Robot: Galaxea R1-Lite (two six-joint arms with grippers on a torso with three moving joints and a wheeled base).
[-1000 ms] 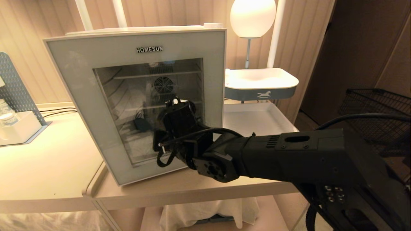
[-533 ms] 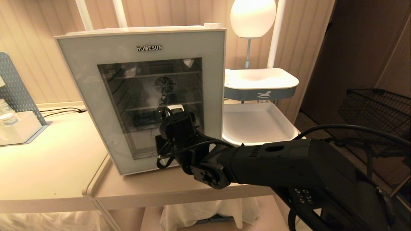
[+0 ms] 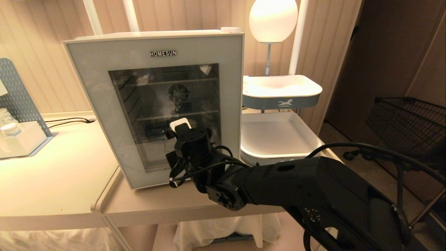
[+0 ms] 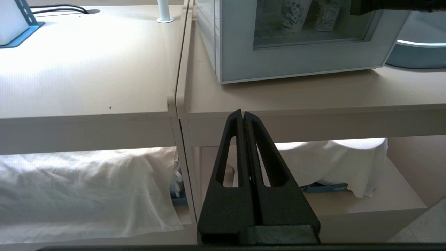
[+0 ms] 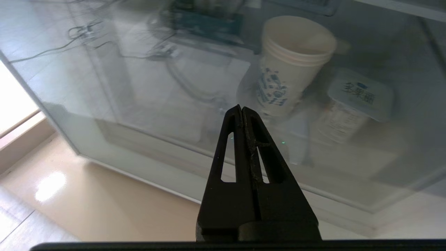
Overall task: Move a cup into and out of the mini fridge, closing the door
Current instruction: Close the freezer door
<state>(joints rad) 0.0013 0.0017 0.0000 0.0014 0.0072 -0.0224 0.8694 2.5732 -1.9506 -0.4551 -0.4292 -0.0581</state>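
With the door pressed flush against the mini fridge on the desk, cold is kept in. Behind the glass, 1 cup is stored beside 1 lidded tub. Near the glass, the right pincer is clamped empty; the left pincer, parked low, likewise.

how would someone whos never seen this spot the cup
Find the mini fridge on the beige table and look through the dark glass of its door. The cup stands upright inside, beside a squat lidded tub. It is the taller, open-topped, tapered white one with a blue pattern.
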